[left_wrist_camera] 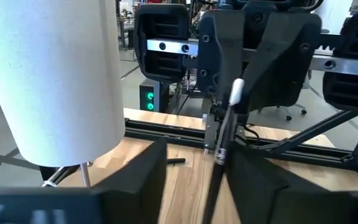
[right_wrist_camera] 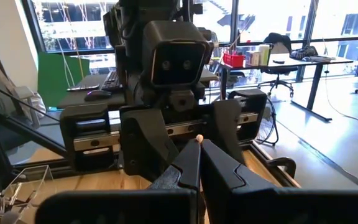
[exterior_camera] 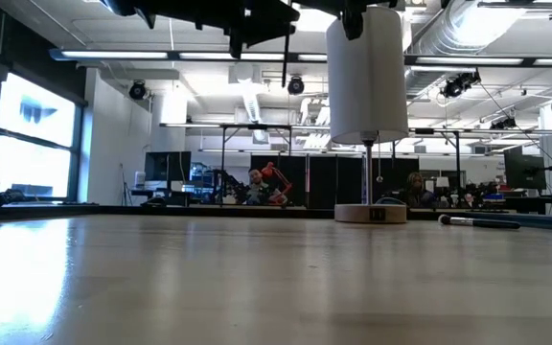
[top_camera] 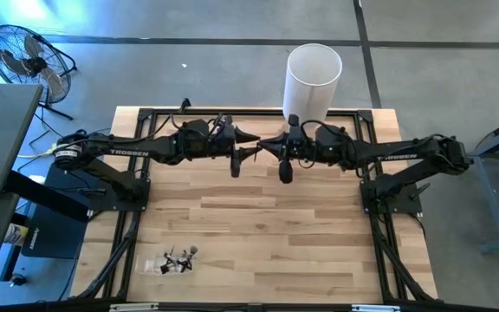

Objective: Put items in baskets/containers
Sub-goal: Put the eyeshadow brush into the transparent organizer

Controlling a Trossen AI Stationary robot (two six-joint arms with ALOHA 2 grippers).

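Dark and slim, the brush point(left_wrist_camera: 224, 134) you are carrying hangs high over the back of the table point(top_camera: 275, 234). It looks pinched in the right gripper point(right_wrist_camera: 197, 149), whose fingers are narrowed on it. The left gripper point(left_wrist_camera: 201, 152) faces it with its fingers closing on either side. The see-through tray point(top_camera: 154, 265) lies well apart, by the near left edge; another brush lies at the back right. Watch the handover: an off-centre close could twist the thin handle loose, and a swing could clip the white cylinder point(top_camera: 313, 74).
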